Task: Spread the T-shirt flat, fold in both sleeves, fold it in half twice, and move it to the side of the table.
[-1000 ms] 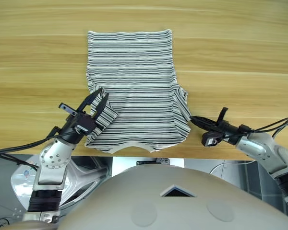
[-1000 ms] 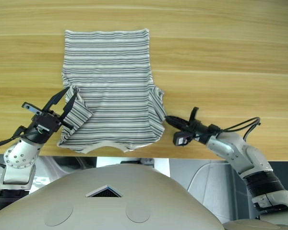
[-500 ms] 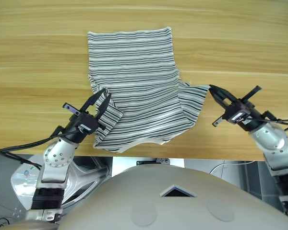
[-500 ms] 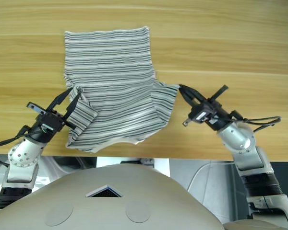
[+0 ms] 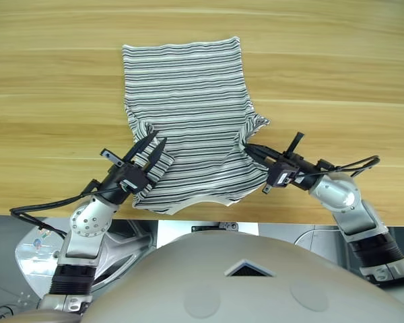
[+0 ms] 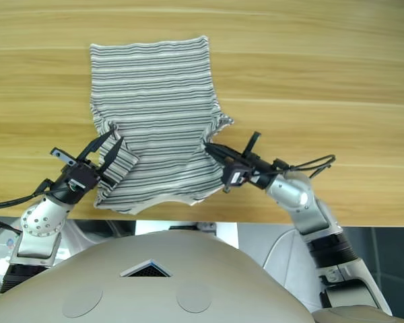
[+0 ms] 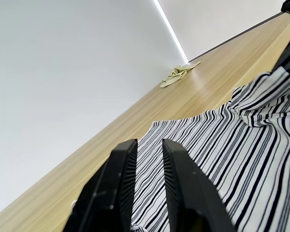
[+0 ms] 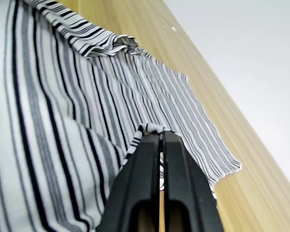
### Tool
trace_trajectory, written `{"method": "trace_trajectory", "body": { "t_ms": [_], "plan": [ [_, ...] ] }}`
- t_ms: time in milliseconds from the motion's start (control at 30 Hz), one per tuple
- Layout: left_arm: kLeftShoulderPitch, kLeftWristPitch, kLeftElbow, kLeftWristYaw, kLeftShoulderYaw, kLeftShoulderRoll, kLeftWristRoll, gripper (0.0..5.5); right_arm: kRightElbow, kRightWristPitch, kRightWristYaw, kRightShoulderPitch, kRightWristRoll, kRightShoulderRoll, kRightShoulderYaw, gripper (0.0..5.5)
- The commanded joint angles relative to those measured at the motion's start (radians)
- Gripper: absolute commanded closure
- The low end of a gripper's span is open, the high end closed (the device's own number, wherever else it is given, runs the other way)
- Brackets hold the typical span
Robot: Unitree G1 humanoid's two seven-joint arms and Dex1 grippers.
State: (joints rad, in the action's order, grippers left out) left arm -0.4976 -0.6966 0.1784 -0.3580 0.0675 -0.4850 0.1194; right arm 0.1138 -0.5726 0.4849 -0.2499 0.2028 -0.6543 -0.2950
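- Left eye view: T-shirt [image 5: 188, 87], striped, lies on the table [image 5: 337, 67] about midway along the near edge. One end reaches that edge and the straight hem points toward the far edge.
- Its far half lies flat, and the half by the near edge is rumpled and drawn in at both sides.
- The left end effector [image 5: 157, 138] is at the shirt's left side by the near edge, its fingers a little apart. The folded-in left sleeve [image 5: 155, 165] is just beside it.
- The right end effector [image 5: 249, 148] is at the shirt's right side, pinched on a raised fold of cloth.
- Right eye view: the same layout, with both end effectors close to the near edge, one on each side of the shirt.
- Left wrist view: the left end effector [image 7: 149, 142] has a narrow gap between its fingers and nothing between the tips. Striped cloth [image 7: 232, 145] lies beyond it on the table [image 7: 222, 67], where a small beige thing [image 7: 180, 73] rests farther off.
- A scrap of stripe shows at the finger bases; I cannot tell whether it is pinched.
- Right wrist view: the right end effector [image 8: 159, 134] is closed tight on an edge of the shirt [image 8: 63, 121]. The cloth spreads over the table [image 8: 217, 104].
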Motion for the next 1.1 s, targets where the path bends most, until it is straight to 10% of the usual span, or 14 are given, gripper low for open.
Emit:
{"method": "trace_trajectory", "body": {
  "t_ms": [33,200,667,967,1100],
  "plan": [
    [0.014,-0.005,-0.009,-0.01,0.017,-0.002,0.018,4.53,-0.052,0.001,0.034,0.018,0.049,0.016,-0.052,5.5],
    [0.024,-0.004,-0.007,-0.012,0.027,-0.002,0.014,4.53,-0.179,0.012,0.008,0.094,0.085,0.092,-0.084,5.5],
    [0.048,-0.006,-0.024,-0.02,0.055,-0.002,-0.002,4.53,-0.183,-0.028,0.082,0.076,0.058,0.144,-0.186,3.37],
    [0.075,-0.014,-0.059,-0.01,0.076,0.011,0.005,4.53,0.219,0.078,0.11,0.035,-0.632,0.043,0.086,3.37],
    [0.07,-0.023,-0.066,-0.022,0.088,0.002,0.009,4.53,-0.001,0.048,0.111,-0.034,-0.422,-0.033,0.218,3.37]
  ]
}}
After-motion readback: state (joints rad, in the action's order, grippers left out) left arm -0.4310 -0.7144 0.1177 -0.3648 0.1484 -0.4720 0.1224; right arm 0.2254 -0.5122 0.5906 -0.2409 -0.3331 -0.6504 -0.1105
